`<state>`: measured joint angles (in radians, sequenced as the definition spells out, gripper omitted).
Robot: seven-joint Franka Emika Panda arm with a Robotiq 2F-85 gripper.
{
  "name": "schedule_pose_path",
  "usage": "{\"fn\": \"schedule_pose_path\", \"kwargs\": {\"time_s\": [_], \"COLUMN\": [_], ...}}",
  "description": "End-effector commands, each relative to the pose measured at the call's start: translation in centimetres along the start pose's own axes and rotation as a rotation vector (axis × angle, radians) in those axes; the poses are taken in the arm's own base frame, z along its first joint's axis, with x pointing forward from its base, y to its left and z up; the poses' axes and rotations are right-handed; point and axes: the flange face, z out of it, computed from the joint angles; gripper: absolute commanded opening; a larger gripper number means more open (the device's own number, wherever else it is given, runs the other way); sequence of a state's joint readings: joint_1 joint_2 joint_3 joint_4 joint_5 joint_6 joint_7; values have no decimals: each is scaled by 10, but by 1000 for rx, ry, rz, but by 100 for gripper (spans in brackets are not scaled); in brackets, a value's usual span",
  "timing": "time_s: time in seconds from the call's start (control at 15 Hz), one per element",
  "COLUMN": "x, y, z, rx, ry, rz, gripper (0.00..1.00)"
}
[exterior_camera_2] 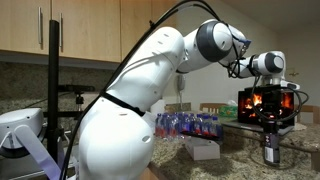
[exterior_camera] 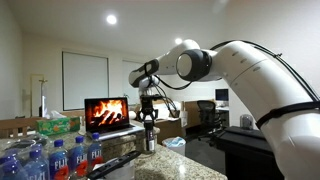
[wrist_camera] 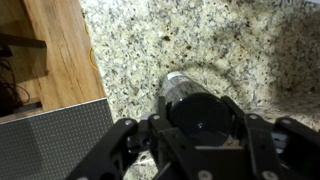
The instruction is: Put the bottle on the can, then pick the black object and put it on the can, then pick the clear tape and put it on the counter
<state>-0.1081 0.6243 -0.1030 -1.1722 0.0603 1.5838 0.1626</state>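
Observation:
My gripper is shut on the bottle, a slim dark one that hangs upright from the jaws, low over the speckled granite counter. From the opposite side the gripper holds the bottle in front of the laptop. In the wrist view I look down the bottle along its length, with a finger of the gripper pressed on each side of it. The can and the clear tape do not show clearly in any view; the black object lies on the white box by the water bottles.
A pack of blue-labelled water bottles stands on the counter. An open laptop shows a fire picture behind the gripper. A green tissue box sits nearby. A wooden strip and a grey panel border the granite.

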Motion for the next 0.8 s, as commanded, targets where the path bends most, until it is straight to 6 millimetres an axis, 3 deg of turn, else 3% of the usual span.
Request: {"fn": "schedule_pose_path", "kwargs": {"time_s": [0.0, 0.73], "x": [-13, -70], "y": [4, 20], "z": [-3, 10], "rx": [14, 35], "ry": [-8, 57], "rz": [-44, -8], "gripper": [31, 31]}}
